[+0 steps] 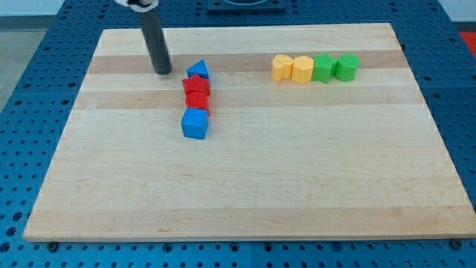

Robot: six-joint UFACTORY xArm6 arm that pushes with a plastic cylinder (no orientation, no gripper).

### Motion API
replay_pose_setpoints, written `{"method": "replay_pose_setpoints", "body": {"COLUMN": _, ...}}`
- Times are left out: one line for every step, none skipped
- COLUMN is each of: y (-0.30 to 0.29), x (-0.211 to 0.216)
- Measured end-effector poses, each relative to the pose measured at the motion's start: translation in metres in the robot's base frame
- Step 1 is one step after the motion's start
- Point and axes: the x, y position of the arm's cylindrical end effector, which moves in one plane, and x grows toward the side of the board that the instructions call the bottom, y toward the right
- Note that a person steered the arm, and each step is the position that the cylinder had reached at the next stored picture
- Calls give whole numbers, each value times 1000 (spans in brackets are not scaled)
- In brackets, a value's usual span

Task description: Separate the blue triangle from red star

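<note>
The blue triangle (198, 71) sits at the top of a short column of blocks left of the board's middle. The red star (196, 87) lies directly below it and touches it. Below the star is another red block (198, 103), then a blue cube (195, 123). My tip (163, 71) rests on the board just to the view's left of the blue triangle, with a small gap between them.
A row of two yellow blocks (292, 68) and two green blocks (335, 67) lies at the view's upper right. The wooden board (297, 171) sits on a blue perforated table.
</note>
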Motion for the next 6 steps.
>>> {"method": "replay_pose_setpoints", "body": {"y": 33, "x": -2}}
{"method": "replay_pose_setpoints", "body": {"y": 54, "x": 3}}
{"method": "replay_pose_setpoints", "body": {"y": 60, "x": 13}}
{"method": "replay_pose_setpoints", "body": {"y": 60, "x": 21}}
{"method": "replay_pose_setpoints", "body": {"y": 63, "x": 31}}
{"method": "replay_pose_setpoints", "body": {"y": 76, "x": 42}}
